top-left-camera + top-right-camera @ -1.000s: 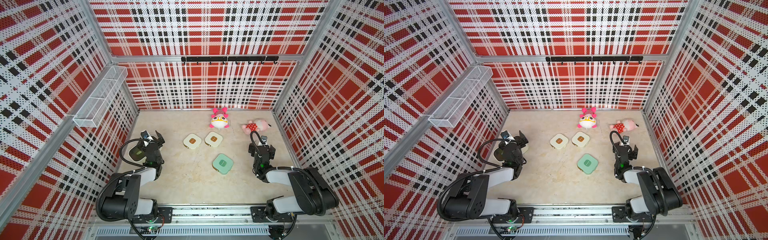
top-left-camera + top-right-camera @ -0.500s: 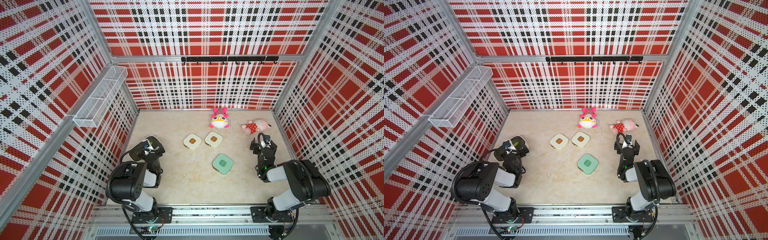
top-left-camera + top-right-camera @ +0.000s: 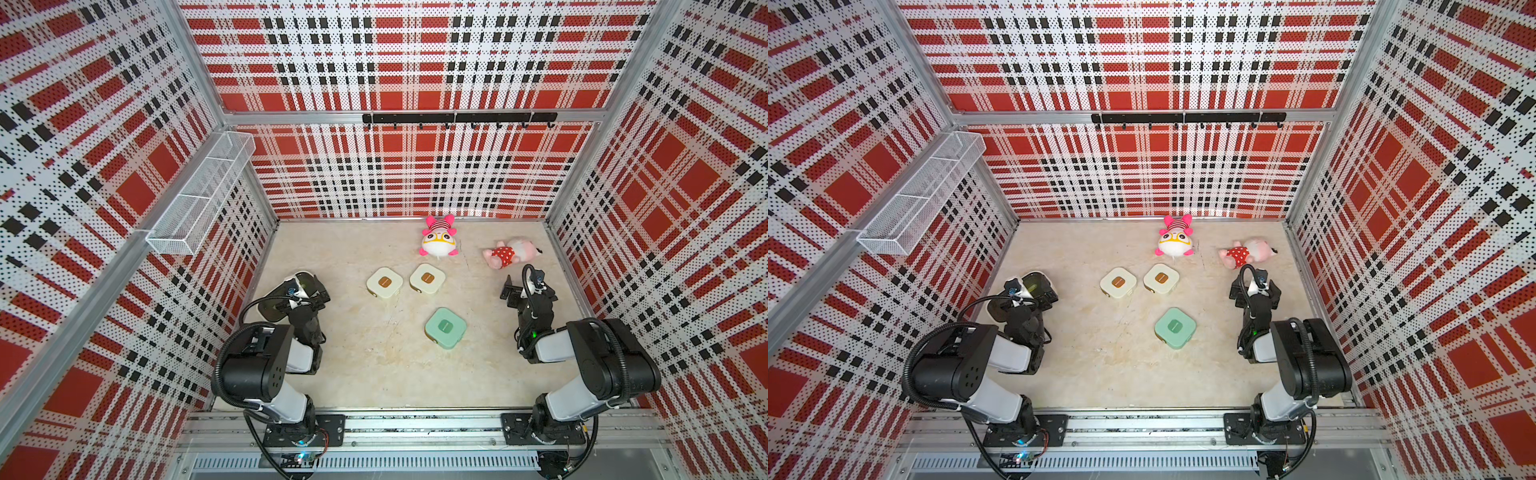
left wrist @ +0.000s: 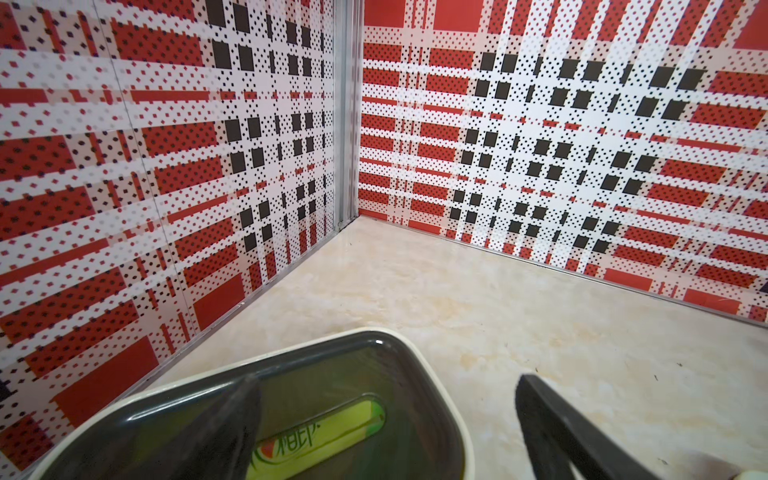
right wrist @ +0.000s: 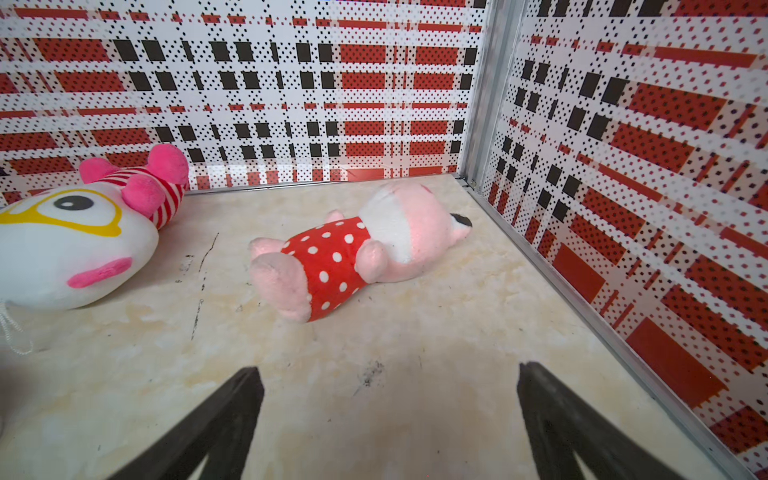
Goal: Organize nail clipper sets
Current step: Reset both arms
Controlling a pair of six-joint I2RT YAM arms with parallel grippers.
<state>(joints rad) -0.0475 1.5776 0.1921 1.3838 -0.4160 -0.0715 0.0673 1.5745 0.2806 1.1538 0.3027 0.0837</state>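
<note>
In both top views, three shut nail clipper cases lie on the marbled tabletop [image 3: 374, 374], between the two arms and touched by neither. The left cream case [image 3: 384, 282] and the right cream case [image 3: 427, 278] sit just beside each other mid-table, each with a brown square on its lid. The mint green case [image 3: 445, 328] lies apart from them, nearer the robot's bases. The left gripper [image 3: 305, 296] hangs by the left wall over a cream bin [image 3: 270, 305], well apart from the left cream case. The right gripper [image 3: 527, 290] hangs near the right wall. The mint green case is off to its left, and a pink plush pig in a dotted red dress [image 3: 510, 252] lies just beyond it. A white-faced plush with pink ears [image 3: 438, 242] lies behind the right cream case.

In the left wrist view, the left gripper's fingers [image 4: 243, 415] are spread wide and hold nothing. One is over the bin's dark green inside and the other over bare tabletop outside its rim.

In the right wrist view, the right gripper's fingers [image 5: 245, 395] are likewise spread wide and empty over bare tabletop. The pig lies ahead of them.
</note>
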